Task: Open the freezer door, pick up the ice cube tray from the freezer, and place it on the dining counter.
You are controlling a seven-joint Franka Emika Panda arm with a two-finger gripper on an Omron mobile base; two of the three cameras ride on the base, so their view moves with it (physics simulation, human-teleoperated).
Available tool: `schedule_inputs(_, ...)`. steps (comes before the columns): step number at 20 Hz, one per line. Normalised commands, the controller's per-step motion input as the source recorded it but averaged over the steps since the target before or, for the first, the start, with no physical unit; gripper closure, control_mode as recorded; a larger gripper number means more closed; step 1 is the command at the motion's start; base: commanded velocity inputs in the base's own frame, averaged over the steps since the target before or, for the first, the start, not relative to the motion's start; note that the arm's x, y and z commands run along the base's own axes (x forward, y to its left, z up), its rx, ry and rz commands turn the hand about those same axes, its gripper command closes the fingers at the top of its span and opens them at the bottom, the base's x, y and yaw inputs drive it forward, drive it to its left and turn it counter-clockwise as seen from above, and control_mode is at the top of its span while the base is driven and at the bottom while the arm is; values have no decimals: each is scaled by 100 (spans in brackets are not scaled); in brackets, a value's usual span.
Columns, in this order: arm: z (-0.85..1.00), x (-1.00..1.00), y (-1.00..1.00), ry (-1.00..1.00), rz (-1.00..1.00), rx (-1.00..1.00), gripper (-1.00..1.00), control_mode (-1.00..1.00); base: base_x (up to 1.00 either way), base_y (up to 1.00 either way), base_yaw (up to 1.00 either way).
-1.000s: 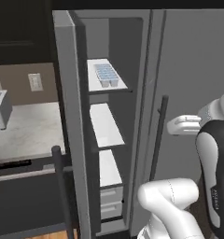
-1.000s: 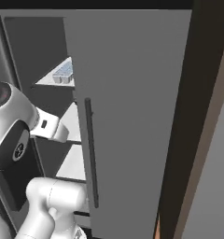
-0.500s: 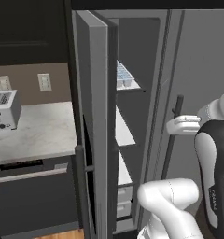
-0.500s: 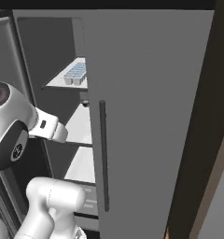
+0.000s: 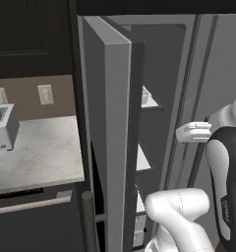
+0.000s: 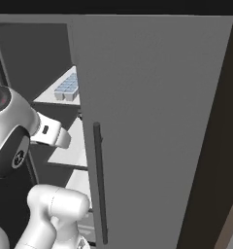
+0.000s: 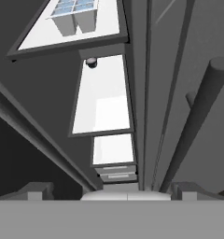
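Arm (image 5: pixel 223 167) folded up: white lower link (image 5: pixel 176 209) bent low, dark-jointed upper link rising beside it, white wrist (image 5: pixel 193 132) sticking out sideways at approx mid-height. In right base view same wrist (image 6: pixel 50 135) pokes out from big rounded elbow joint (image 6: pixel 9 131). Gripper (image 7: pixel 111 190) open wide, nothing btwn jaws; just the two finger tips (image 7: pixel 37 190) at bottom of hand view, well apart.

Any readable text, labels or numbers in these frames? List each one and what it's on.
No legible text.
Small vertical print on the arm's dark joint: too small to read.
Small mark on the arm's round joint: blurred, unreadable.
The toaster, freezer door and ice cube tray carry no text.
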Motion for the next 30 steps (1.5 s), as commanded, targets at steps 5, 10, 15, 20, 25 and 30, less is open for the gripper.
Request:
schedule_inputs(5, 0, 0, 0, 0, 0, 0, -100, 100, 54, 3, 0)
schedule_inputs(10, 0, 0, 0, 0, 0, 0, -100, 100, 30, 2, 0)
schedule_inputs(15, 0, 0, 0, 0, 0, 0, -100, 100, 0, 0, 0)
schedule_inputs(20, 1, 0, 0, 0, -2, 0, -100, -100, 0, 0, 0)
schedule_inputs(25, 25, 0, 1, 0, -9, 0, -100, -100, 0, 0, 0)
schedule_inputs(30, 35, 0, 2, 0, -14, 3, -100, -100, 0, 0, 0)
